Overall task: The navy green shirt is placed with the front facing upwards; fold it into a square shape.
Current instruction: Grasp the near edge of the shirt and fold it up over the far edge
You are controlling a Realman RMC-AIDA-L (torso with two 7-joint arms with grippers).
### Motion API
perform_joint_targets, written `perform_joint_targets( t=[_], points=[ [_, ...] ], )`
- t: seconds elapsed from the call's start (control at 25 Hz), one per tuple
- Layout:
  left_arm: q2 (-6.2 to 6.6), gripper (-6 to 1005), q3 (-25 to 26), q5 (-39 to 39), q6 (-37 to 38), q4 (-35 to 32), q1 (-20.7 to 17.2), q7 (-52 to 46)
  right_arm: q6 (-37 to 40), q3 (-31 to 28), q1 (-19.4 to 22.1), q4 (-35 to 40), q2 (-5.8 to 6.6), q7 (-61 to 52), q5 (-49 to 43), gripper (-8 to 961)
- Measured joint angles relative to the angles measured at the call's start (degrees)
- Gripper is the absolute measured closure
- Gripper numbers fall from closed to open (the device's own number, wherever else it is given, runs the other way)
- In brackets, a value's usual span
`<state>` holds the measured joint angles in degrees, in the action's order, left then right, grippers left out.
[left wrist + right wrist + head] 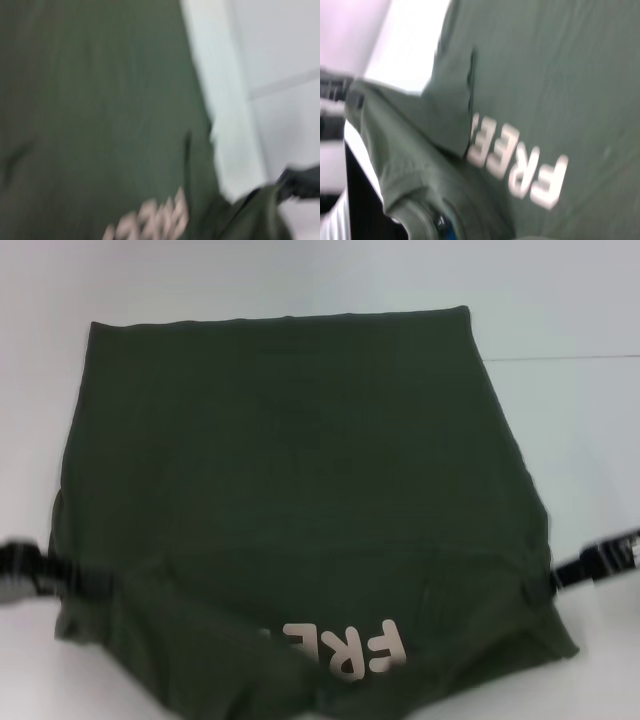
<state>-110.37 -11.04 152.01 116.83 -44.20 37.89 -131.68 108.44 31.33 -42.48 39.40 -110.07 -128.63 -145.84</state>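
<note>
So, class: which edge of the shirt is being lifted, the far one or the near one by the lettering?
The near edge: both the left gripper and right gripper hold the navy green shirt there, beside the FREE lettering. The far edge lies flat.

We note the navy green shirt as soft matt cloth, its weave smooth over the flat back and rumpled into folds at the near edge, with the "FREE!" lettering a flat cream print, slightly paler in sheen than the fabric. The table under it looks smooth, pale and faintly glossy. Both the left gripper and the right gripper read to us as black, hard, dull-finished parts.
</note>
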Motion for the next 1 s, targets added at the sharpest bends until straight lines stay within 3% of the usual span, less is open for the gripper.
perform_joint_targets(
  t=[0.28, 0.44, 0.72, 1.0],
  points=[
    [-0.49, 971, 4.2, -10.9, -6.9, 1.9, -1.3, -0.3, -8.4, -4.0, 1.6, 0.1, 0.61, 0.0, 8.9, 894],
    [-1.77, 971, 4.4, -15.2, -13.4, 2.7, -2.4, 0.1, -14.5, -4.7, 3.0, 0.6, 0.06, 1.5, 15.1, 893],
    [-5.27, 970, 4.2, -24.5, -22.1, 3.1, -5.2, 3.9, -26.6, -5.1, 4.4, 0.7, -3.31, 5.0, 21.6, 894],
    [-6.36, 970, 4.1, -29.0, -29.1, 7.6, -5.8, 9.5, -33.7, -4.8, 4.6, -0.1, -4.2, 7.4, 26.6, 895]
  ],
)
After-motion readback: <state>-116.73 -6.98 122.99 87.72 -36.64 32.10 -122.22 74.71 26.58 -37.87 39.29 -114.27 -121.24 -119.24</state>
